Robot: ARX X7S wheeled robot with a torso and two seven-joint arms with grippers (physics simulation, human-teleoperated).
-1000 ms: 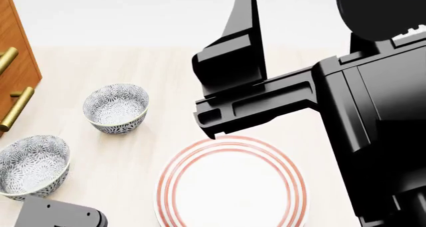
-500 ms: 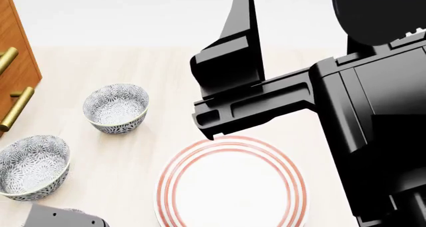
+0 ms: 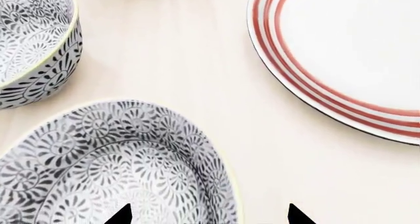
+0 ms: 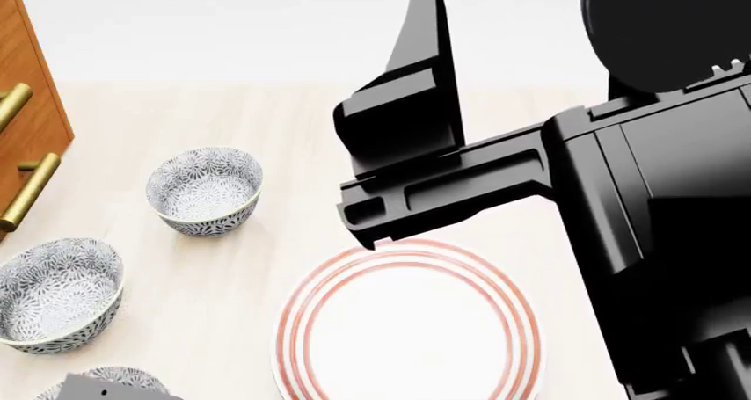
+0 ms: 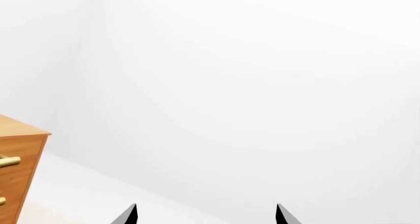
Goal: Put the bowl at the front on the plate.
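Observation:
The bowl at the front (image 3: 111, 170) is white with a dense grey-blue floral pattern and fills the near part of the left wrist view. In the head view only the bowl's (image 4: 118, 378) rim shows, at the bottom left edge. My left gripper (image 3: 208, 216) is open and straddles the bowl's rim, one fingertip (image 3: 121, 215) over the inside and the other over the table. The plate (image 4: 409, 325), white with three red rings, lies bare to the right of the bowls. My right gripper (image 5: 205, 216) is open and holds nothing, raised and facing a white wall.
Two more patterned bowls stand on the pale table, one at the left (image 4: 56, 293) and one farther back (image 4: 204, 189). A wooden cabinet with brass handles (image 4: 26, 154) stands at the far left. My right arm (image 4: 634, 224) hangs high over the table's right side, above the plate's far edge.
My left gripper has slid down in the head view's bottom left corner, uncovering the front bowl's rim. The right arm has crept slightly down and left.

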